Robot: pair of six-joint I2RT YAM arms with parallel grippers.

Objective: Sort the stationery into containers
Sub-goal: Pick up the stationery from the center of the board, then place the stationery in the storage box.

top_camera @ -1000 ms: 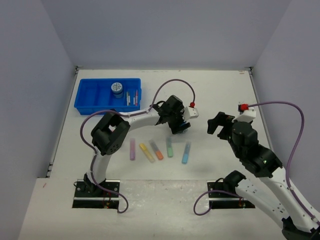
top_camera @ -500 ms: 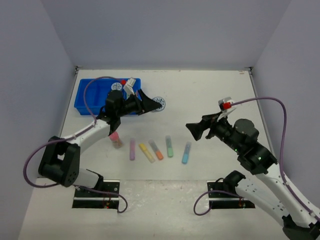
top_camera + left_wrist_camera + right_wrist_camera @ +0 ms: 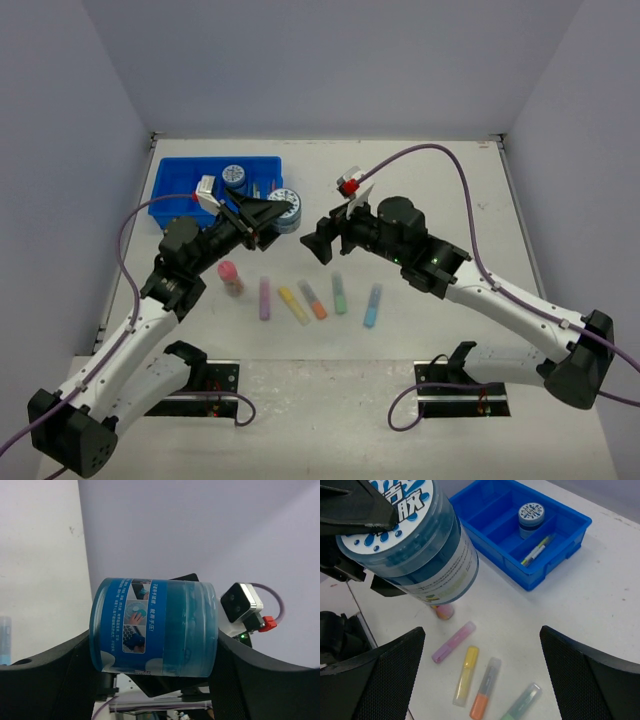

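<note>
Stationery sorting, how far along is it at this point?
Done: one round tub and the thin pens sit in the blue tray. In hand: the left gripper holds the second tub near the tray. Left: five marker sticks and the pink-capped bottle on the table.

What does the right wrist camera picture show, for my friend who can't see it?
A round blue tub fills the upper left, gripped by the left tool, with the open right tool framing the bottom. Behind, a blue tray holds a second tub and pens; four marker sticks lie on the white table.
</note>
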